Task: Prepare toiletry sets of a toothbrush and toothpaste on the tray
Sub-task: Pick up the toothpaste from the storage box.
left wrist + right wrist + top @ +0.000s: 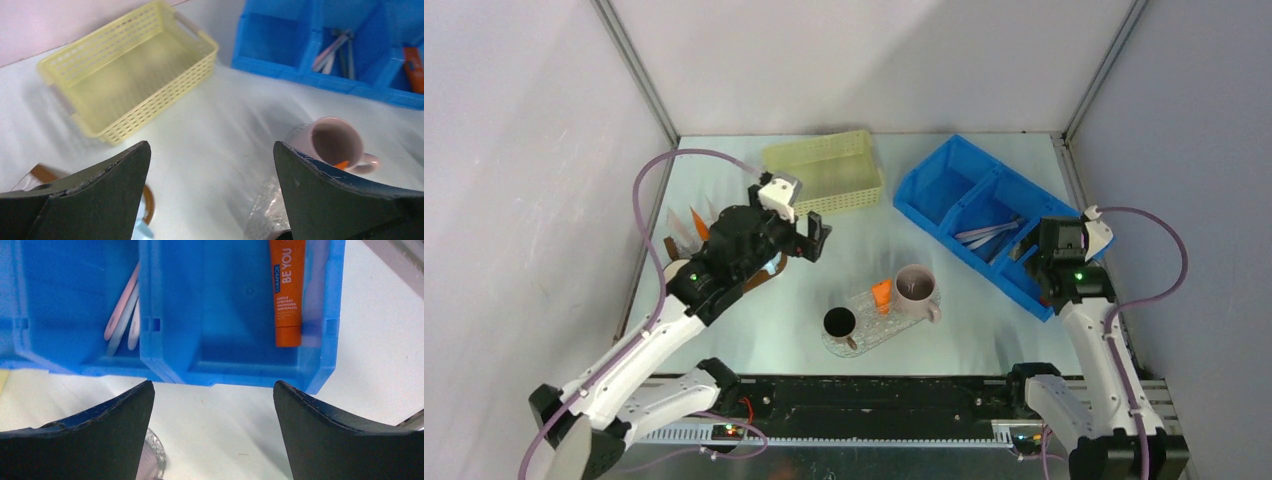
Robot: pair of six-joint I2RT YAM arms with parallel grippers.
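Our right gripper stands wide and empty just short of the blue bin. At one o'clock the orange toothpaste tube lies close along the bin's side wall. At eleven, the toothbrushes sit one compartment over. Our left gripper, also spread and empty, hangs at ten o'clock of the tray. If we reach for the tube, we judge a finger may catch that wall and shove the bin.

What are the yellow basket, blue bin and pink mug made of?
Yellow basket: likely moulded plastic, matte, perforated lattice walls. Blue bin: rigid plastic, slight sheen, moulded dividers. Pink mug: probably glazed ceramic, smooth thick rim; cannot rule out plastic.
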